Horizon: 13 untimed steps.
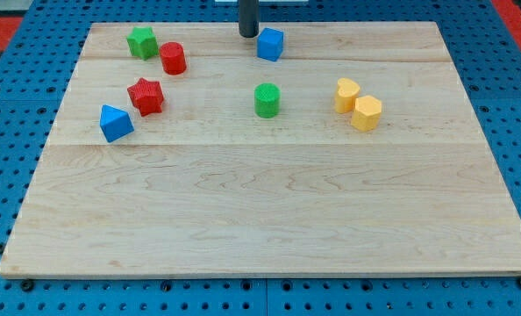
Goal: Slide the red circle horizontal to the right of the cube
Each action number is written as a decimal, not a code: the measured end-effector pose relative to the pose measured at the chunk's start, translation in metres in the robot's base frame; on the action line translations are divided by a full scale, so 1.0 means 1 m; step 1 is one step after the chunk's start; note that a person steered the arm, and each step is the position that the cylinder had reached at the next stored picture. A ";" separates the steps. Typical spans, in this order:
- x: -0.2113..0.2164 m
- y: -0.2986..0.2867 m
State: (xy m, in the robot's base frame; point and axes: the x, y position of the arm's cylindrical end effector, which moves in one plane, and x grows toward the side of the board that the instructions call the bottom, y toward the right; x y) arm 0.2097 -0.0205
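The red circle (173,58), a short red cylinder, stands near the view's top left, just right of a green star block (142,42). The blue cube (270,44) sits at the view's top centre. My tip (248,34) is at the board's top edge, just left of the blue cube and close to it, well to the right of the red circle. I cannot tell whether the tip touches the cube.
A red star block (146,96) and a blue triangle block (115,123) lie at the left. A green cylinder (267,100) stands in the centre. Two yellow blocks (347,95) (367,113) touch each other at the right. The wooden board (269,219) lies on a blue pegboard.
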 end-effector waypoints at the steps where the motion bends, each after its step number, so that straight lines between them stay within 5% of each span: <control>1: 0.000 0.000; 5: 0.031 -0.133; 9: 0.151 -0.049; 10: 0.153 0.018; 11: 0.173 -0.049; 12: 0.228 -0.028; 13: 0.233 0.022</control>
State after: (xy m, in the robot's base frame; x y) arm 0.4429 0.0013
